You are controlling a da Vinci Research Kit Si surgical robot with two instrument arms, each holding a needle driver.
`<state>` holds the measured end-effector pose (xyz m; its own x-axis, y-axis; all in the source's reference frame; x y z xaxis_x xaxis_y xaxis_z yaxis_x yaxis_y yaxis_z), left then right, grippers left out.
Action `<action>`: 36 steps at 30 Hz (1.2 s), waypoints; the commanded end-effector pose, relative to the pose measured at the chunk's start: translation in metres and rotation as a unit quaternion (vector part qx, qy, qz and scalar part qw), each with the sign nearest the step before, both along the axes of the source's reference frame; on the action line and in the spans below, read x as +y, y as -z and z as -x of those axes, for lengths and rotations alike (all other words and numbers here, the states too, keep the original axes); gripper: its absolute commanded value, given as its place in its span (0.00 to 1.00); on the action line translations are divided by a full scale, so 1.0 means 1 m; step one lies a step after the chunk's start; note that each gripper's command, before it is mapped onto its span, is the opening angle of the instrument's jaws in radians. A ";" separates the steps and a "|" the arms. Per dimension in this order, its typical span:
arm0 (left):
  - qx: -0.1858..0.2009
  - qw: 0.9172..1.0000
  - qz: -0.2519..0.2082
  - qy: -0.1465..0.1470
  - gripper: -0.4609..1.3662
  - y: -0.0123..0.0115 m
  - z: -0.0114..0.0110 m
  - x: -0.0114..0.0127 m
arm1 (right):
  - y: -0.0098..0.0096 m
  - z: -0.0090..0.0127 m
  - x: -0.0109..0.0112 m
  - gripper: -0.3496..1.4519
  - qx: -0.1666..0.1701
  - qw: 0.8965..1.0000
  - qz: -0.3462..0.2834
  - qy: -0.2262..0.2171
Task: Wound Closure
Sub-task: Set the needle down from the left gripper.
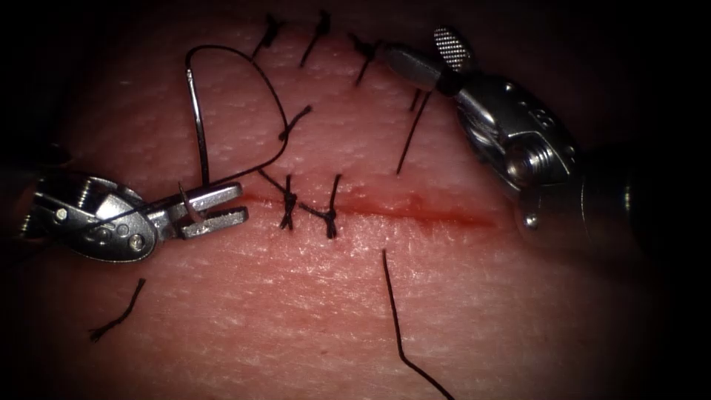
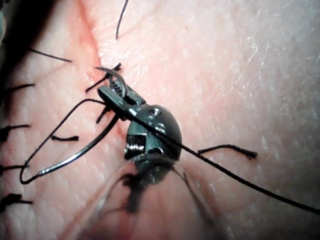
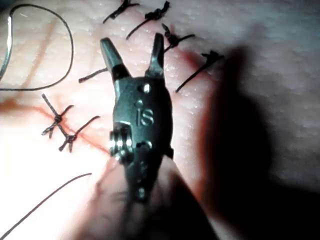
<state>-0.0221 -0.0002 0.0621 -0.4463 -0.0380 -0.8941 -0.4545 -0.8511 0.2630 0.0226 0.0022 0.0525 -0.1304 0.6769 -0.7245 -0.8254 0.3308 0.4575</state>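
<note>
My left tool (image 1: 243, 203) lies at the left end of the cut (image 1: 415, 211), jaws shut on the curved needle (image 1: 198, 133) close to its pointed end. The needle arcs up and away from the jaws, free of the tissue (image 1: 296, 311). Black thread (image 1: 275, 104) runs from the needle's tail in a wide loop and back across the left tool. In the left wrist view the left tool (image 2: 107, 92) pinches the needle (image 2: 85, 150), and thread (image 2: 225, 172) trails over the tool's body. My right tool (image 1: 424, 53) hovers at the far right with jaws open, holding nothing; the right wrist view shows this right tool (image 3: 132, 47) spread.
Two knotted stitches (image 1: 287, 201) (image 1: 331, 215) cross the cut's left part; red fluid (image 1: 444, 215) lines the unstitched right part. Several older stitches (image 1: 322, 26) sit in a far row. Cut thread ends (image 1: 118, 315) (image 1: 404, 326) lie on the near tissue.
</note>
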 end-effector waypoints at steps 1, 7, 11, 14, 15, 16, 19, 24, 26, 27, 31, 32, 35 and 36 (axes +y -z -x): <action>0.000 1.000 -0.001 -0.004 0.06 0.0001 -0.0001 0.0001 | 0.0001 0.0002 -0.0001 0.97 0.000 1.000 0.003 0.004; 0.006 1.000 0.005 -0.004 0.06 0.0000 -0.0006 0.0003 | -0.0001 0.0007 -0.0009 0.93 0.000 1.000 -0.003 0.015; 0.011 1.000 0.010 -0.003 0.06 -0.0001 -0.0011 0.0005 | 0.0001 0.0010 -0.0020 0.93 -0.004 1.000 -0.011 0.023; 0.014 1.000 0.012 -0.002 0.06 -0.0002 -0.0014 0.0006 | 0.0006 0.0014 -0.0029 0.93 -0.002 1.000 -0.012 0.028; 0.021 1.000 0.015 -0.003 0.06 -0.0003 -0.0015 0.0007 | 0.0009 0.0016 -0.0034 0.92 -0.001 0.999 -0.014 0.031; 0.021 1.000 0.014 -0.004 0.06 -0.0003 -0.0016 0.0007 | 0.0012 0.0017 -0.0037 0.92 -0.001 0.999 -0.015 0.033; 0.035 0.999 0.013 -0.013 0.06 -0.0006 -0.0019 0.0010 | 0.0023 0.0021 -0.0055 0.90 -0.001 0.999 -0.022 0.048; 0.066 0.997 0.002 -0.040 0.06 -0.0011 -0.0025 0.0013 | 0.0042 0.0031 -0.0088 0.89 0.002 0.997 -0.033 0.070; 0.083 0.995 -0.003 -0.055 0.06 -0.0012 -0.0029 0.0016 | 0.0048 0.0035 -0.0098 0.89 0.003 0.996 -0.036 0.077; 0.094 0.993 -0.006 -0.069 0.06 -0.0013 -0.0030 0.0019 | 0.0052 0.0038 -0.0105 0.88 0.003 0.996 -0.037 0.079; 0.122 0.987 -0.016 -0.100 0.06 -0.0019 -0.0036 0.0027 | 0.0060 0.0044 -0.0119 0.86 0.002 0.996 -0.041 0.085; 0.129 0.986 -0.019 -0.109 0.06 -0.0022 -0.0039 0.0031 | 0.0062 0.0046 -0.0122 0.86 0.003 0.995 -0.041 0.086; 0.136 0.983 -0.025 -0.123 0.06 -0.0027 -0.0045 0.0039 | 0.0064 0.0049 -0.0126 0.86 0.002 0.995 -0.042 0.087; 0.142 0.980 -0.025 -0.134 0.06 -0.0031 -0.0049 0.0047 | 0.0065 0.0050 -0.0127 0.86 0.003 0.995 -0.042 0.088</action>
